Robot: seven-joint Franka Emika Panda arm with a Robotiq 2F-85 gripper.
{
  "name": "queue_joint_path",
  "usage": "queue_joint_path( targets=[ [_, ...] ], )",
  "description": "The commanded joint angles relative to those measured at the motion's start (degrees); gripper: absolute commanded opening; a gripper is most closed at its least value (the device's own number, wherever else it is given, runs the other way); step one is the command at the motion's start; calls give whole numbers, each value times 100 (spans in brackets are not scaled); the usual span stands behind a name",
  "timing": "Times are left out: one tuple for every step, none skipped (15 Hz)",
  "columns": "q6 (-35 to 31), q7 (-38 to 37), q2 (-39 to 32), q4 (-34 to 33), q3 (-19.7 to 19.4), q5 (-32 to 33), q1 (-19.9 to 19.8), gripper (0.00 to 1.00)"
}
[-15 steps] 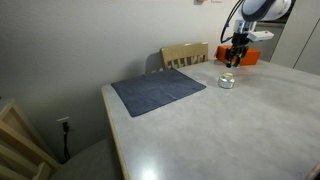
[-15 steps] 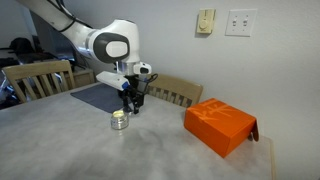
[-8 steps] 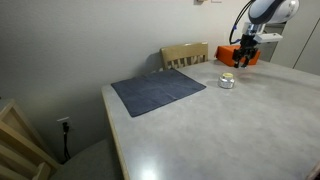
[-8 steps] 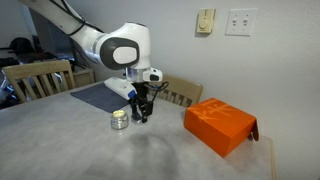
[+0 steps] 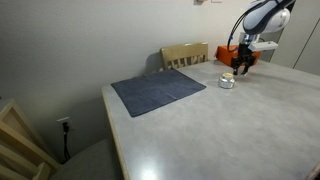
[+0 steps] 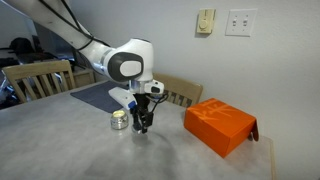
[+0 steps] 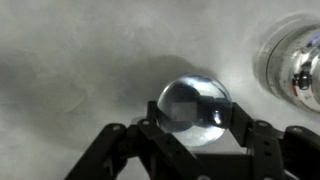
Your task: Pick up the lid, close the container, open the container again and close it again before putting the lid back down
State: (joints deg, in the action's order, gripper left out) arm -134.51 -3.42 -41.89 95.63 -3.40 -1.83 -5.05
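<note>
In the wrist view the lid [image 7: 192, 100], a thin clear round disc, sits clamped between my two dark fingers, so my gripper [image 7: 195, 120] is shut on it. The container [image 7: 297, 56], a small shiny round jar, stands open-topped at the upper right of that view, apart from the lid. In both exterior views the gripper [image 5: 243, 69] [image 6: 143, 126] hangs low over the grey table, just beside the jar [image 5: 227, 80] [image 6: 119, 120], on the side toward the orange box.
An orange box [image 6: 220, 124] [image 5: 245, 53] lies on the table beyond the gripper. A dark blue mat [image 5: 158, 92] [image 6: 100, 95] covers the table's other end. Wooden chairs [image 5: 185, 54] [image 6: 38, 78] stand at the table's edges.
The gripper, still holding the lid, has moved sideways off the jar toward the orange box and come down closer to the tabletop.
</note>
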Motion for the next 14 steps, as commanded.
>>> queue_joint_path(
  targets=[
    [365, -63, -425, -582, -40, 21, 24, 44],
    [413, -40, -492, -673, -18, -2, 9, 44],
    [440, -17, -565, -762, -7, -13, -6, 44],
    [498, 4, -622, -856, 13, -34, -22, 44],
    [520, 42, -678, -937, 39, -63, -50, 44],
    [533, 58, -734, -1023, 56, -86, -67, 44],
    [599, 83, -795, -1112, 78, -108, -83, 44],
    [664, 58, -861, -1214, 61, -93, -69, 44],
    [761, 34, -938, -1327, 46, -75, -54, 44],
    [823, 13, -997, -1412, 34, -59, -37, 44],
    [884, -9, -1077, -1528, 17, -38, -22, 44],
    [953, -36, -1130, -1601, 7, -27, -5, 44],
    [990, -35, -1199, -1700, -1, -15, -1, 44],
    [1062, -48, -1237, -1782, -2, -15, 2, 44]
  ],
)
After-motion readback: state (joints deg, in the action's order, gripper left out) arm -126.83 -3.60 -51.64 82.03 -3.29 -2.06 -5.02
